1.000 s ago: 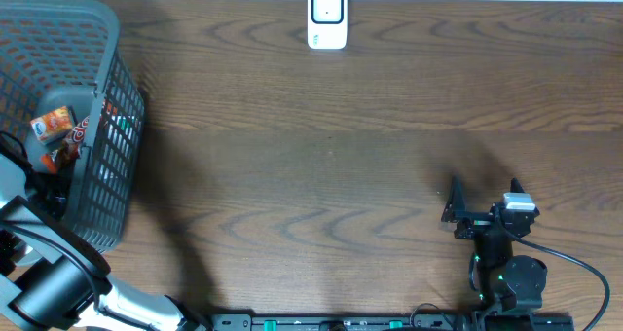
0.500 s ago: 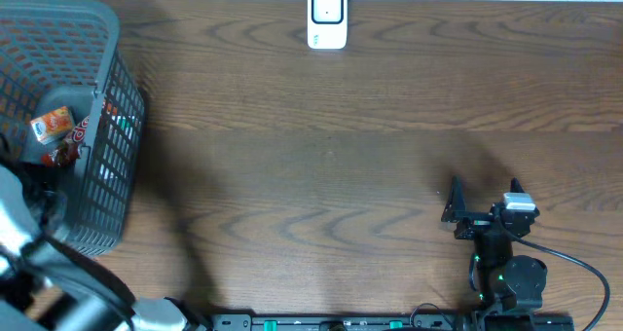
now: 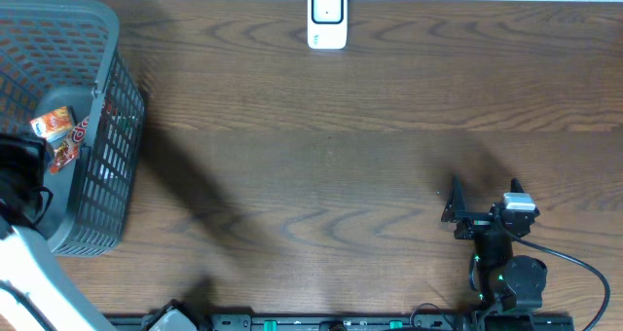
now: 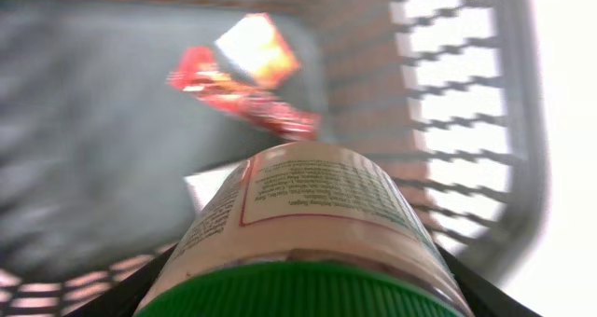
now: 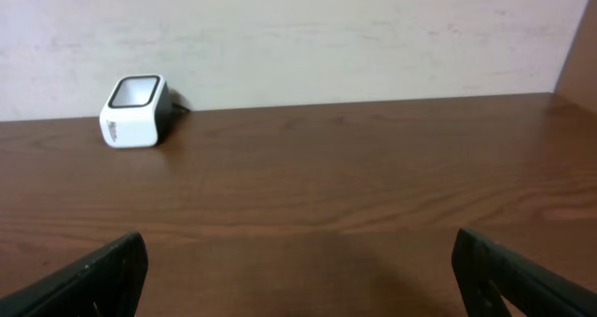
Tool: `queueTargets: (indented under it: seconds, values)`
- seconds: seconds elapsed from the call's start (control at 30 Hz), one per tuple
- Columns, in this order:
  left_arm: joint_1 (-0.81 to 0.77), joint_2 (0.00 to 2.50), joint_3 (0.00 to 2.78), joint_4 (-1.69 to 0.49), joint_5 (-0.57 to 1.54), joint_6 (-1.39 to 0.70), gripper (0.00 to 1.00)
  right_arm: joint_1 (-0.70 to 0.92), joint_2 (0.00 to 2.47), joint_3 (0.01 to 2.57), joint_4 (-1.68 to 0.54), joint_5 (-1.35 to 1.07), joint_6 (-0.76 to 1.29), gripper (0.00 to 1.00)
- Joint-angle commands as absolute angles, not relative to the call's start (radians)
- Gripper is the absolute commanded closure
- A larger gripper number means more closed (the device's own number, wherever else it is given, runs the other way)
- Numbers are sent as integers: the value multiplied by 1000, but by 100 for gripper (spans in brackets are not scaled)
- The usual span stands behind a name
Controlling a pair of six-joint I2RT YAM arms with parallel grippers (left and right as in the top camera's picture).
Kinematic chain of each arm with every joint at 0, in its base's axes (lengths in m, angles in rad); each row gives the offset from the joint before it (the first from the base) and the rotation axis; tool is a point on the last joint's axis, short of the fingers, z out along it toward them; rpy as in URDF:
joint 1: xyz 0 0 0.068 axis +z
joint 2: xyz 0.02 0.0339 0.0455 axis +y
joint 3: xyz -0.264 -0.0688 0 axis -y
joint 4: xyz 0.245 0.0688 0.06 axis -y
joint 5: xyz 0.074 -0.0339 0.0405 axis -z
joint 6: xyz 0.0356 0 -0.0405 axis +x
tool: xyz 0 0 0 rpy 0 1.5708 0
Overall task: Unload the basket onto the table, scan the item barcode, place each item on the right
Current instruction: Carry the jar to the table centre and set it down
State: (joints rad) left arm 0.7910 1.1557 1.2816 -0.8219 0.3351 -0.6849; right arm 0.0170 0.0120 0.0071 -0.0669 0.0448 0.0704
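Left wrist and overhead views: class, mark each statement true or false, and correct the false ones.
1. The left pincer grips a green-capped bottle. True.
2. The basket holds nothing. False: red and orange snack packets lie inside it.
3. The scanner stands at the far edge of the table. True.
4. The right pincer is closed on the scanner. False: it is open, holds nothing and sits well apart from the scanner, near the table's front edge.
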Motion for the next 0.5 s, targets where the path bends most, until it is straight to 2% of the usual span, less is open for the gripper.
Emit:
queueTargets:
  seconds: [0.0,0.2,0.47]
  values:
    - [752,1044,1318,-771,479,-748,36,13,5,6,-71,54,62,1]
    - [613,943,1318,-749,491,-852,36,13,5,6,-71,54,62,1]
    - [252,965,1310,-767,428,-870,36,13,5,6,-71,54,62,1]
